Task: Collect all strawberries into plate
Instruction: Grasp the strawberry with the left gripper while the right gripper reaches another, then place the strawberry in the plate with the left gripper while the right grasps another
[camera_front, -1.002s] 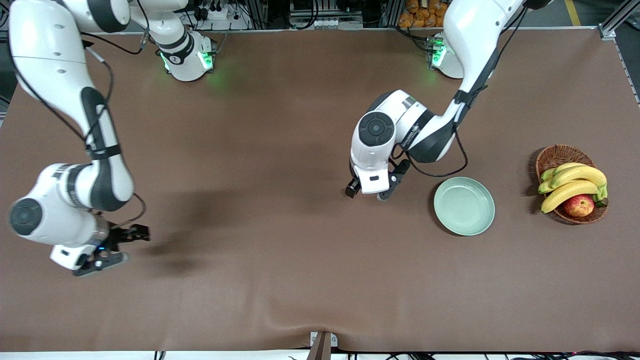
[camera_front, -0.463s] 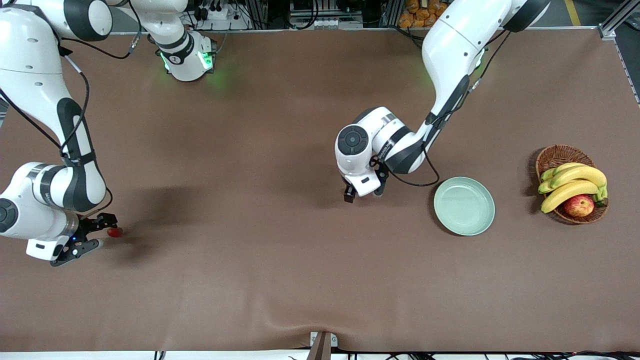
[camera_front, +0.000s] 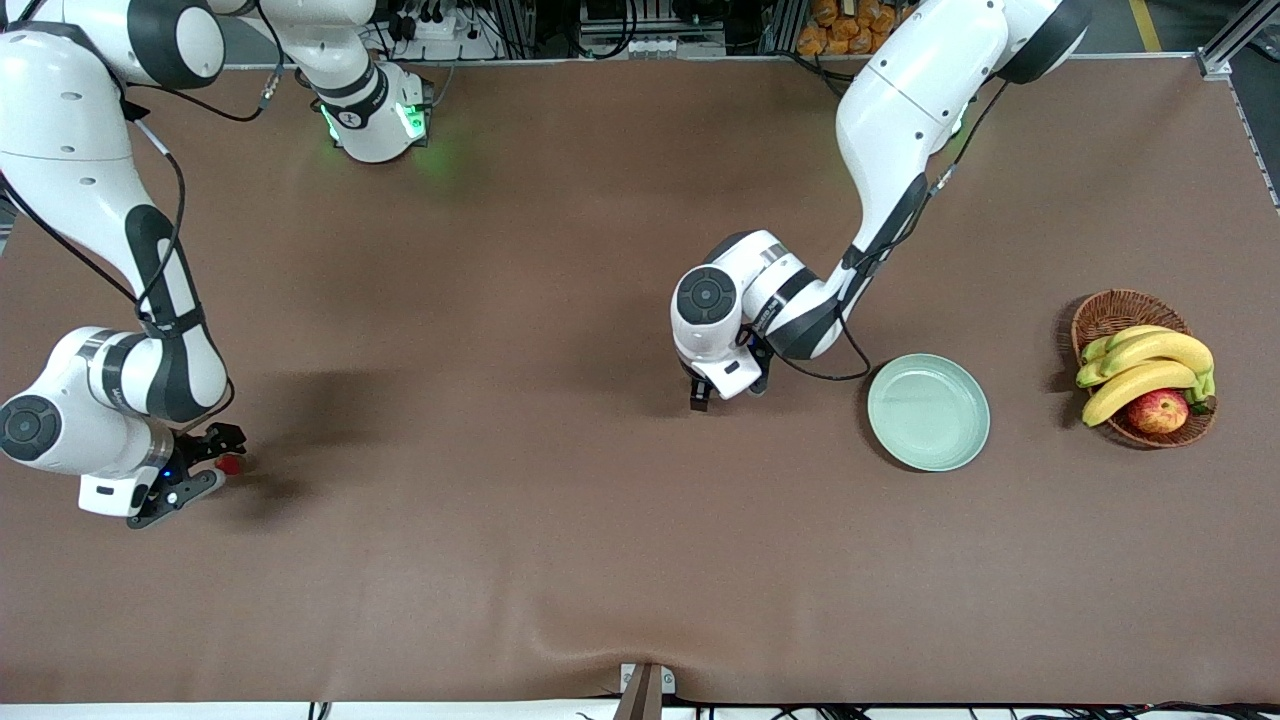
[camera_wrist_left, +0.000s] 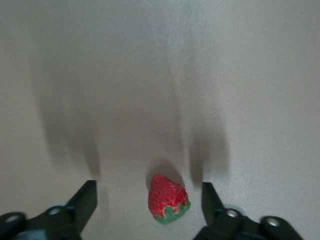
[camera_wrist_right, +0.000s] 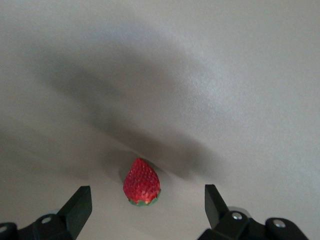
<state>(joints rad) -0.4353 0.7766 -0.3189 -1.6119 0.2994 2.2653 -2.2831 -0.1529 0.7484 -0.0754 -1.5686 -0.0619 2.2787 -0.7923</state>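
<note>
The pale green plate (camera_front: 928, 412) lies toward the left arm's end of the table. My left gripper (camera_front: 727, 392) is low over the cloth beside the plate, on the side toward the right arm's end. It stands open around a strawberry (camera_wrist_left: 167, 199) with gaps on both sides; my hand hides this berry in the front view. At the right arm's end, my right gripper (camera_front: 213, 463) is open around a second strawberry (camera_front: 230, 465), which lies red with its green cap between the fingers (camera_wrist_right: 142, 182). Neither berry is touched.
A wicker basket (camera_front: 1110, 310) with bananas (camera_front: 1145, 365) and an apple (camera_front: 1157, 410) stands at the left arm's end, past the plate. Brown cloth (camera_front: 520, 560) covers the table. The left arm's forearm (camera_front: 885, 140) slants above the cloth near the plate.
My right gripper has swung toward its end of the table and now brackets a strawberry. My left hand has shifted slightly away from the plate and come down lower.
</note>
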